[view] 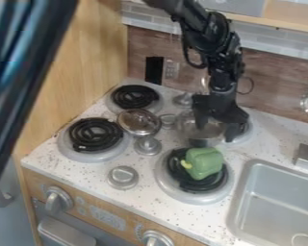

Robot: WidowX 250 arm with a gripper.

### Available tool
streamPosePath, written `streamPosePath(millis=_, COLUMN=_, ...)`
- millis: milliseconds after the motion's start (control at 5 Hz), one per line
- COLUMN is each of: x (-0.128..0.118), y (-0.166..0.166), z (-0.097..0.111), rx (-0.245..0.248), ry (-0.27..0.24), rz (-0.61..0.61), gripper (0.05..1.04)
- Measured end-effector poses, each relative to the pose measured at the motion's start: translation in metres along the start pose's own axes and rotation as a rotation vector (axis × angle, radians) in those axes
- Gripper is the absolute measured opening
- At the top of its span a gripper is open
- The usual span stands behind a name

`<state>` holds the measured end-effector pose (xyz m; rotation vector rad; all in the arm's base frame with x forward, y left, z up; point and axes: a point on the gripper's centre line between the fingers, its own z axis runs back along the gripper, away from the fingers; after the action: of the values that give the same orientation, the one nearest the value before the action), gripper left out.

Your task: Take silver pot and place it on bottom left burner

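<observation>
The black gripper (216, 131) hangs over the silver pot (194, 133) at the back right burner, its fingers apart. One finger is over the pot and the other by its right side; the gripper hides part of the pot. Whether they touch the pot, I cannot tell. At the front left, the bottom left burner (94, 134) has a bare black coil in a silver ring.
A green pepper-like toy (205, 162) lies on the front right burner (176, 191). A round silver lid or pan (138, 122) stands between the left burners and the pot. Silver knob-like pieces (123, 177) dot the stovetop; a sink (272, 202) is at the right.
</observation>
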<state>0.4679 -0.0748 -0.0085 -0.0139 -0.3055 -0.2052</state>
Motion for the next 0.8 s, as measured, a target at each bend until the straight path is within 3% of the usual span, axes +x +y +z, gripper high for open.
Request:
streamPosePath(millis=200, x=-0.0013, y=-0.0032, z=-0.0133, rx=-0.021, ry=0.025, rz=0.004, gripper=0.942)
streamPosePath(millis=600, x=-0.0066, y=-0.0053, z=-0.0201, rx=-0.032, ry=0.029, rz=0.031, gripper=0.329)
streamPosePath(millis=800, x=-0.0081, y=-0.0057, z=-0.0216, rx=-0.034, ry=0.028, rz=0.033, gripper=0.176)
